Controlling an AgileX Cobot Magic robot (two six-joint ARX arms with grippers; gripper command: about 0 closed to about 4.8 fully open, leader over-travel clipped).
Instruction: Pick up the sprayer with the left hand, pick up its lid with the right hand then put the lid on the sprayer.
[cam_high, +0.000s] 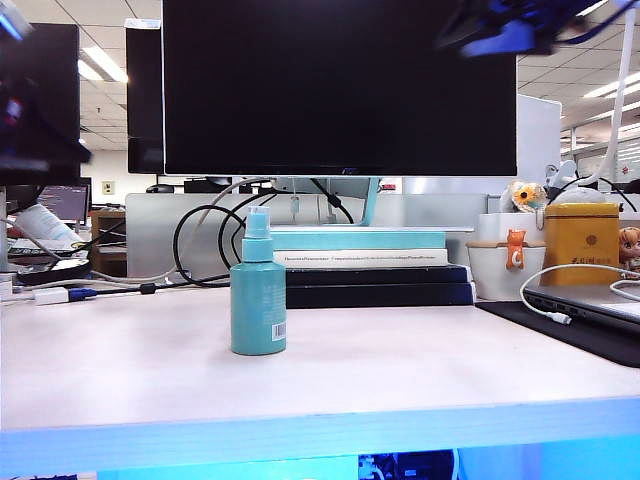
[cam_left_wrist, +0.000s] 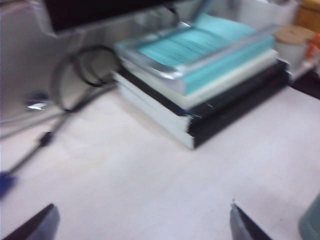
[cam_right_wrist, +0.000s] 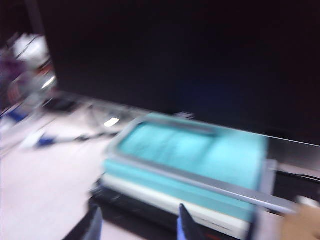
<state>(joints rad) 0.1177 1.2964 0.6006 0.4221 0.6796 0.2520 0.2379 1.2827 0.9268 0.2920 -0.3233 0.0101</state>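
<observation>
So the sprayer (cam_high: 258, 296) is standing upright mid-desk (cam_high: 120, 360), clear lid (cam_high: 259, 215) on its nozzle. Left pincer (cam_left_wrist: 142, 222) is spread wide, empty; right pincer (cam_right_wrist: 137, 223) has fingers apart too, holding nothing, blurry at upper right.

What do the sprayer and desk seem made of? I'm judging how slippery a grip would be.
Sprayer: looks like teal plastic, smooth and matte, soft highlights only, with a white paper-like barcode label. Its lid looks like clear plastic. Desk: pale laminate or wood-look board, low sheen, probably.
</observation>
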